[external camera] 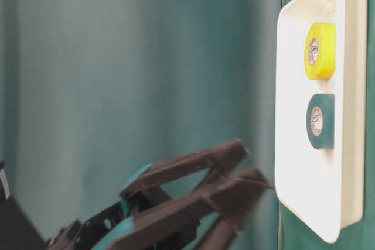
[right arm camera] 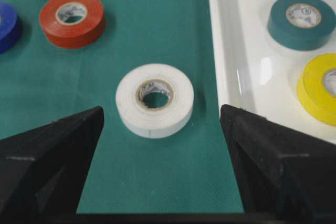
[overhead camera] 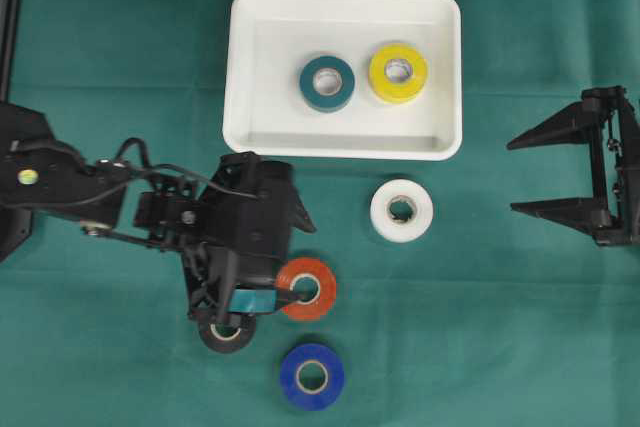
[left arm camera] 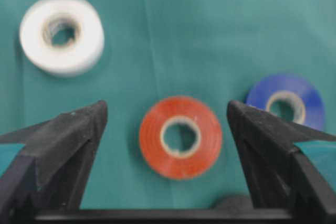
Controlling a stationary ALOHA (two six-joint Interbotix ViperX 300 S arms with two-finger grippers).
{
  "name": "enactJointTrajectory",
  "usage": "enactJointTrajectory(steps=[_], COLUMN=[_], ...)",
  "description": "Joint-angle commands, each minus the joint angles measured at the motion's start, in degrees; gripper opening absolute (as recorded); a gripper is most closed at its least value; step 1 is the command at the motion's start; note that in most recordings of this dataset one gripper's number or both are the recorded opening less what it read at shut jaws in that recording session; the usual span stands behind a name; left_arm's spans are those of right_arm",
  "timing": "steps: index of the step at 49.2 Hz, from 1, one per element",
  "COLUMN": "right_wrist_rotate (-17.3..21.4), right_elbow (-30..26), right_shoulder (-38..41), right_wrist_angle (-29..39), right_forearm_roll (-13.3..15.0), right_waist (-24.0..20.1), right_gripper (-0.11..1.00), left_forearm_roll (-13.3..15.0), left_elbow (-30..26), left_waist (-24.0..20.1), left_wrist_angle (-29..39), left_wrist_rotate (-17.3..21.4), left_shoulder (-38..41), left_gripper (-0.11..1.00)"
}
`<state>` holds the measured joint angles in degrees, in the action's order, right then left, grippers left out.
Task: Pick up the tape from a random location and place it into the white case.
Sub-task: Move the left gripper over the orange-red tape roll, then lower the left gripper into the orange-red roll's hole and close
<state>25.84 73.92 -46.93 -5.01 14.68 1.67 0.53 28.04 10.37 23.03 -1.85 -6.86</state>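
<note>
The orange tape roll [overhead camera: 308, 289] lies flat on the green cloth [overhead camera: 500, 327], near of the white case [overhead camera: 243, 77], with the left gripper [left arm camera: 165, 124] poised over it, jaws spread wide to either side and not touching it. A blue roll [overhead camera: 312, 376] and a black roll [overhead camera: 227, 332] lie just beside it, and a white roll [overhead camera: 401, 210] sits to its right. The case holds a teal roll [overhead camera: 327, 83] and a yellow roll [overhead camera: 398, 72], while the right gripper [overhead camera: 530, 175] waits at the right edge, jaws apart and empty.

Two tape rolls, teal [overhead camera: 327, 83] and yellow [overhead camera: 398, 73], lie side by side in the shallow white plastic case [overhead camera: 250, 97]. White [overhead camera: 402, 211], orange [overhead camera: 308, 289], blue [overhead camera: 312, 376] and black [overhead camera: 227, 332] rolls lie on the green cloth-covered table [overhead camera: 500, 327] before it.
</note>
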Motion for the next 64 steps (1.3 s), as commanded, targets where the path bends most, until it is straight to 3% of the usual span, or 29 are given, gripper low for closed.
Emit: enactJointTrajectory(steps=[1,10,19,64], right_wrist_rotate=[-0.09,-0.09,-0.09,-0.09], right_elbow=[-1.58,-1.67,-1.67,-1.76], right_shoulder=[0.26,0.26,0.26,0.35], right_wrist_angle=[0.18,0.18,0.26,0.18], right_forearm_roll=[0.18,0.44,0.44,0.44], right_waist=[0.09,0.09,0.09,0.09], right_gripper=[0.86,0.86,0.86,0.86], left_forearm_roll=[0.09,-0.35,-0.79,-0.79], left_elbow=[-4.57,-11.87,-15.82,-15.73], left_waist=[-0.09,-0.09,-0.09,-0.09], left_wrist_angle=[6.42,18.98,25.58,25.66], left_wrist_rotate=[-0.09,-0.18,-0.18,-0.18], left_shoulder=[1.14,5.36,7.56,7.65], left_gripper=[0.91,0.91,0.91,0.91])
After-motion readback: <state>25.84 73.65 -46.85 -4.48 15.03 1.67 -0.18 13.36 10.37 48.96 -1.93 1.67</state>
